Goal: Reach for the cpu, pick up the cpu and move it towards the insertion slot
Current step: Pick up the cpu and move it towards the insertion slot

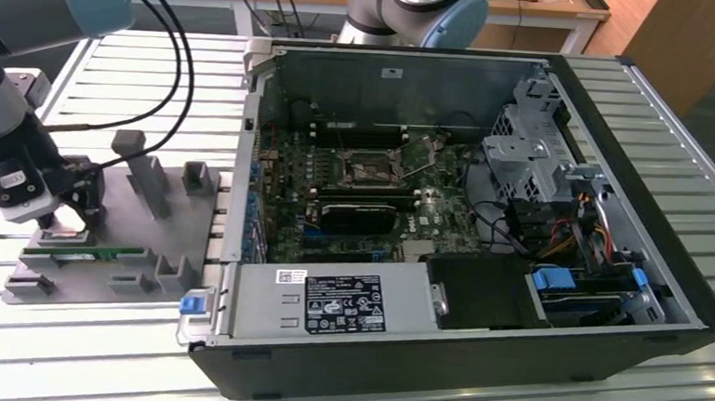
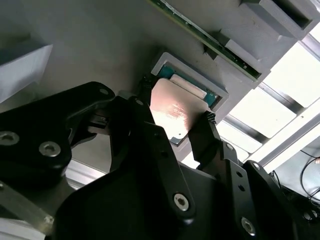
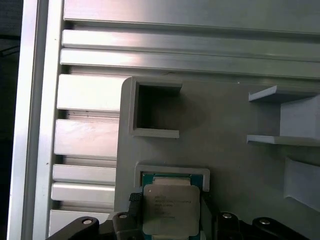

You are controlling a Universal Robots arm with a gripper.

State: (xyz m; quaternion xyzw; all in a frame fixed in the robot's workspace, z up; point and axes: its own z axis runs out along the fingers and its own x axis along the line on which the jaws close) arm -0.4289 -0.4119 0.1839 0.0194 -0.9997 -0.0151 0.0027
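Gripping the cpu point(image 3: 170, 212) by two opposite edges, the jaws of the gripper point(image 2: 176, 106) hold it just over its recess in the grey tray point(image 1: 143, 243), which rests on the slatted surface point(image 1: 101, 334). In the exterior view, the insertion slot point(image 1: 370, 169) lies well apart, toward 3 o'clock from the tray, inside the open computer case point(image 1: 448, 355).

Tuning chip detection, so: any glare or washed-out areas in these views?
In the second wrist view the chip glares pinkish-white and the table slats are blown out; in the first wrist view the chip is evenly lit.
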